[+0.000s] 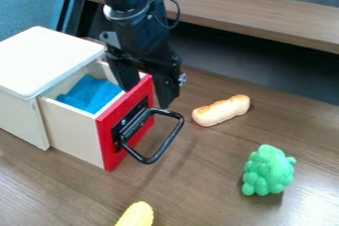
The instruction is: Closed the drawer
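the drawer (74,133) juts well out of its box (49,61), so closing seems all left to do, the tool (145,98) spread wide over its red front (108,143).

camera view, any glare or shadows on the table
camera view: pale glare on the table toward the lower right, a dark shadow at the base of the green toy, faint shadow streaks near the black handle, deep shade under the wooden bench

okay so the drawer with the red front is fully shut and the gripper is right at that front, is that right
Not quite: the camera view shows the drawer open, with something blue inside. The gripper is indeed at its red front.
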You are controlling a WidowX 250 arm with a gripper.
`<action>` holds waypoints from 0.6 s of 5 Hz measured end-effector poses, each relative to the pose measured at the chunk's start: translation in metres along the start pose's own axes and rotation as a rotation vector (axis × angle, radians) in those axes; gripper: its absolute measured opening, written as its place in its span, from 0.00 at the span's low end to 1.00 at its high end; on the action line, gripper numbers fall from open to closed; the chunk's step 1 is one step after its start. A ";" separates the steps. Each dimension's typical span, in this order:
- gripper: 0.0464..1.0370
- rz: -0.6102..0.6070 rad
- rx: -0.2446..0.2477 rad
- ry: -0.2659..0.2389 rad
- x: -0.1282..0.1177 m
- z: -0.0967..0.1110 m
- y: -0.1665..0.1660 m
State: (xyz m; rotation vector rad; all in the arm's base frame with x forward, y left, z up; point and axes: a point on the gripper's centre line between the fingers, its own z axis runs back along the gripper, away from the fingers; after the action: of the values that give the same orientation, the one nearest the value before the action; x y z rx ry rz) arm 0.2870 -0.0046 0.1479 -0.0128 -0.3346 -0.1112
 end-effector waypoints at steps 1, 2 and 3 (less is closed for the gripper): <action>0.96 0.002 -0.002 0.023 -0.003 -0.006 0.000; 0.96 0.010 -0.008 0.072 -0.004 -0.021 0.000; 0.96 0.014 -0.008 0.078 -0.001 -0.027 0.001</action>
State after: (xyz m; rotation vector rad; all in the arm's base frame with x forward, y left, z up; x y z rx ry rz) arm 0.2946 -0.0045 0.1220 -0.0184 -0.2563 -0.0993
